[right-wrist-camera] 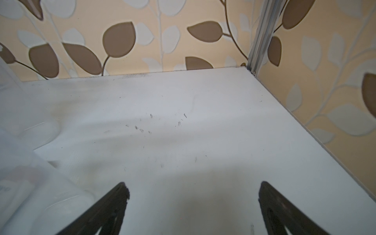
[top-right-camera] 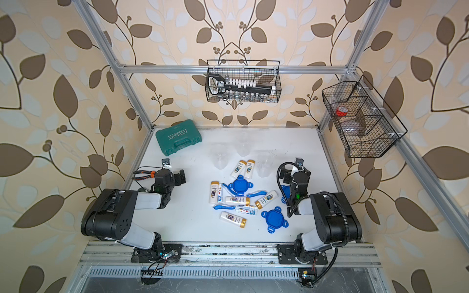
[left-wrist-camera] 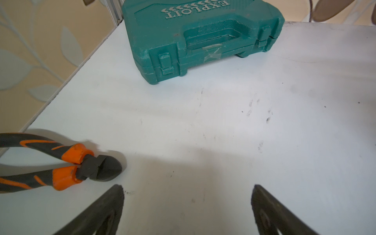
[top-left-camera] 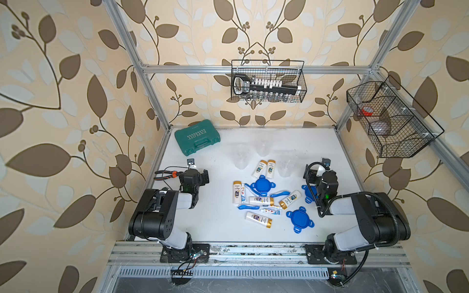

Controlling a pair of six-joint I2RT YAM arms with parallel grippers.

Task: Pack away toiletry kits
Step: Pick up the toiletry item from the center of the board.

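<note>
Left gripper [left-wrist-camera: 187, 191] and right gripper [right-wrist-camera: 193, 188]: jaws fully spread, nothing held. Gold-capped bottles [top-left-camera: 261, 201], toothpaste tubes [top-left-camera: 271, 210], blue toothbrushes [top-left-camera: 248, 207] and blue lids [top-left-camera: 300, 219] lie scattered on the white table [top-left-camera: 215, 228] between them. Three clear jars [top-left-camera: 241, 158] stand just beyond. Green tool case [top-left-camera: 196, 137] at far left.

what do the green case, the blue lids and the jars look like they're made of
The green case looks like moulded hard plastic, matte and grainy, with raised lettering and pale scuffs on its edges. The blue lids seem plastic too: smooth, evenly coloured, with moulded tabs. The jars are clear and nearly invisible on the table, probably thin plastic, though the look does not rule out glass.
</note>
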